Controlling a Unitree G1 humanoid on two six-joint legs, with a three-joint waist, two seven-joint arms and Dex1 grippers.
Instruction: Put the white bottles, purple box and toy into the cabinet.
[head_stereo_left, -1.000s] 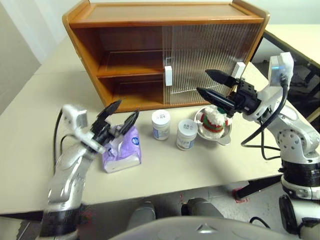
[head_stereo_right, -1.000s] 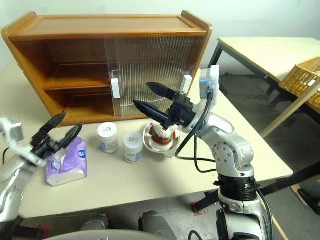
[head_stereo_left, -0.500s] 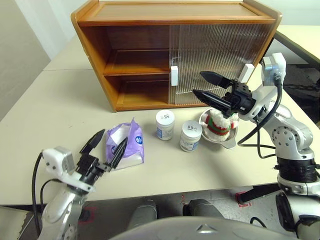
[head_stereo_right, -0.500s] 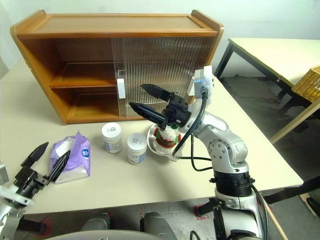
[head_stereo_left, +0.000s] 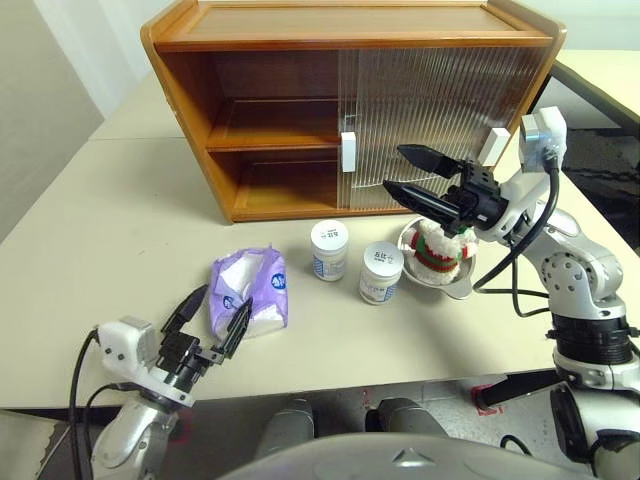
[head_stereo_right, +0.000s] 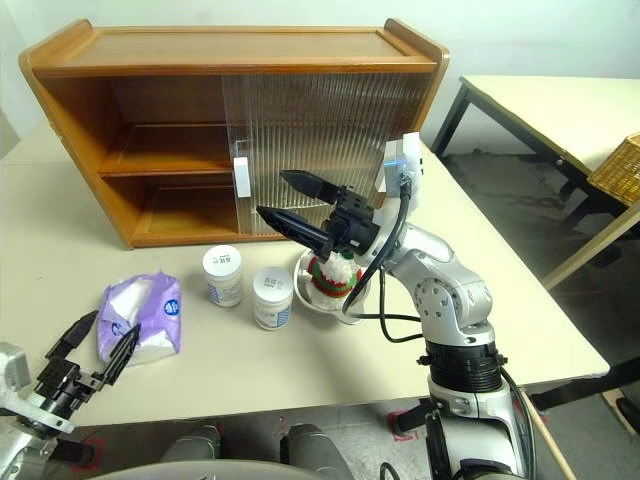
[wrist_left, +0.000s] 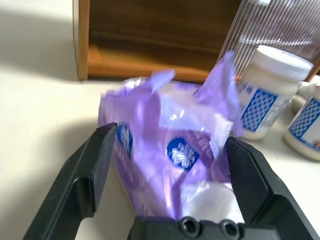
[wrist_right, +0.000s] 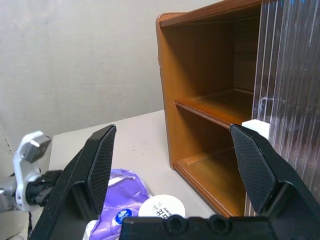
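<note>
The purple box (head_stereo_left: 250, 296) lies on the table in front of the cabinet (head_stereo_left: 350, 40), whose left half stands uncovered. My left gripper (head_stereo_left: 222, 300) hangs low at the table's near edge, open and level, its fingers pointing at the box (wrist_left: 165, 165) just ahead; I cannot tell whether they touch it. Two white bottles (head_stereo_left: 329, 248) (head_stereo_left: 380, 270) stand side by side to the right of the box. The toy (head_stereo_left: 438, 245) sits in a steel bowl. My right gripper (head_stereo_left: 394, 168) hovers above the toy, open and empty, pointing left.
Both ribbed sliding doors (head_stereo_left: 430, 110) cover the cabinet's right half. The steel bowl (head_stereo_left: 455, 285) stands right of the bottles. A second table (head_stereo_right: 540, 110) and a wicker basket (head_stereo_right: 615, 165) lie to the right, beyond the table edge.
My left gripper has sunk and drawn back from over the purple box to the table's near edge, staying open. The box's raised flap has settled lower. The right gripper has kept still.
</note>
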